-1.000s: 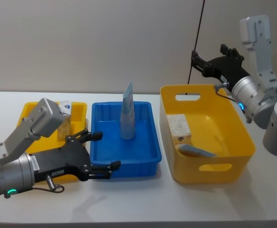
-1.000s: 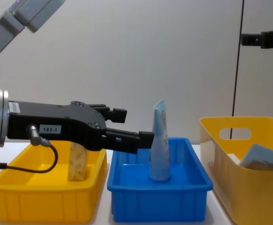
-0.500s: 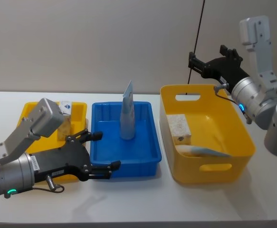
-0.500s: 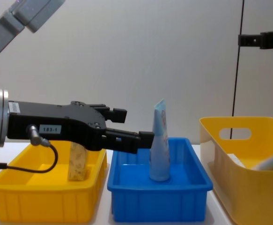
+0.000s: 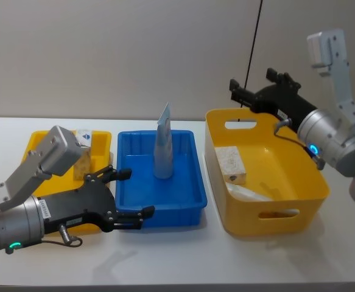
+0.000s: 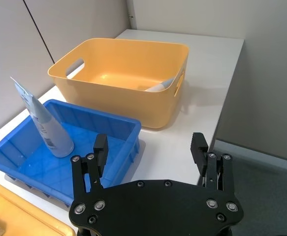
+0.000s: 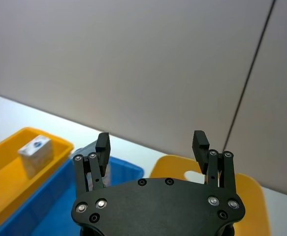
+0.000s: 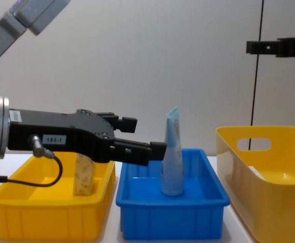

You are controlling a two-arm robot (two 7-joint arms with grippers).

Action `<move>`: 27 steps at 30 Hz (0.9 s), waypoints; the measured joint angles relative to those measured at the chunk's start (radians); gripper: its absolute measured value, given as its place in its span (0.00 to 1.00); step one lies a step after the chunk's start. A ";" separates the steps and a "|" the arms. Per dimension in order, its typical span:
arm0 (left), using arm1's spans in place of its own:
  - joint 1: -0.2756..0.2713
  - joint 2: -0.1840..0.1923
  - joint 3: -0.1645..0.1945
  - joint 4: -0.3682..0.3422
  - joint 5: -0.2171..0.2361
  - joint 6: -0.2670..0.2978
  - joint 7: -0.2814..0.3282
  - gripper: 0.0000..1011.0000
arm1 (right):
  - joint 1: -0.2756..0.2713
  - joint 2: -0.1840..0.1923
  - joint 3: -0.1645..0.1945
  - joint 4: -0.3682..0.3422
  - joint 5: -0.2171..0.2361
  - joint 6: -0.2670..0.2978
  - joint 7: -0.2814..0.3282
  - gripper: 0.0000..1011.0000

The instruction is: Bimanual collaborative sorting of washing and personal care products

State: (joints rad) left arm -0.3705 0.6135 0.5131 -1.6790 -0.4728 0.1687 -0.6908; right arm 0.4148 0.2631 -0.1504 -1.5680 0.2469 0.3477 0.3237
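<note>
Holding my right gripper (image 5: 254, 96) spread and empty above the big yellow bin (image 5: 299, 201), I am seeing a speckled pack (image 5: 231, 163) and a pouch (image 5: 245, 193) lying below it. My left gripper (image 5: 127, 193), also spread, is hovering just beside the blue tray (image 5: 189, 201) where one pouch (image 5: 162, 149) is standing, so sorting looks unfinished.

Light-blue pouch (image 5: 162, 145) stands upright in the blue bin (image 5: 192, 194). Small speckled pack (image 5: 83, 152) upright in the left yellow bin (image 5: 34, 143). Large speckled pack (image 5: 231, 163) and a second pouch (image 5: 245, 193) lie in the right yellow bin (image 5: 268, 216).
</note>
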 joint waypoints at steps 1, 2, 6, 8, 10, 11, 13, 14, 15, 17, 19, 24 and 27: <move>0.000 0.000 0.000 0.000 0.000 0.000 0.000 0.99 | -0.004 0.003 0.000 -0.004 0.005 0.001 0.008 0.99; 0.000 0.000 0.000 0.000 0.000 0.000 0.000 0.99 | -0.009 0.006 0.000 -0.008 0.010 0.002 0.017 0.99; 0.000 0.000 0.000 0.000 0.000 0.000 0.000 0.99 | -0.044 0.029 0.000 -0.039 0.044 0.007 0.070 0.99; 0.000 0.000 0.000 0.000 0.000 0.000 0.000 0.99 | -0.057 0.036 0.000 -0.050 0.054 0.008 0.087 0.99; 0.000 0.000 0.000 0.000 0.000 0.000 0.000 0.99 | -0.082 0.048 -0.001 -0.069 0.071 0.011 0.114 0.99; 0.000 0.000 0.000 0.000 0.000 0.000 0.000 0.99 | -0.089 0.053 -0.001 -0.077 0.077 0.012 0.123 0.99; 0.000 0.000 0.000 0.000 0.000 0.000 0.000 0.99 | -0.115 0.065 -0.003 -0.098 0.091 0.013 0.147 0.99; 0.000 0.000 0.000 0.000 0.000 0.000 0.000 0.99 | -0.123 0.068 -0.003 -0.105 0.096 0.013 0.153 0.99; 0.000 0.000 0.000 0.000 0.000 0.000 0.000 0.99 | -0.131 0.072 -0.003 -0.111 0.100 0.013 0.160 0.99; 0.000 0.000 0.000 0.000 0.000 0.000 0.000 0.99 | -0.154 0.082 -0.005 -0.129 0.110 0.014 0.176 0.99; 0.000 0.000 0.000 0.000 0.000 0.000 0.000 0.99 | -0.173 0.090 -0.007 -0.143 0.119 0.014 0.190 0.99; 0.000 0.000 0.000 0.000 0.000 0.000 0.000 0.99 | -0.203 0.103 -0.010 -0.165 0.133 0.013 0.209 0.99; 0.000 0.000 0.000 0.000 0.000 0.000 0.000 0.99 | -0.216 0.109 -0.012 -0.177 0.139 0.012 0.217 0.99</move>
State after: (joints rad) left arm -0.3705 0.6135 0.5131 -1.6790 -0.4728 0.1687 -0.6908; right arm 0.1991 0.3724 -0.1626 -1.7448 0.3857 0.3599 0.5412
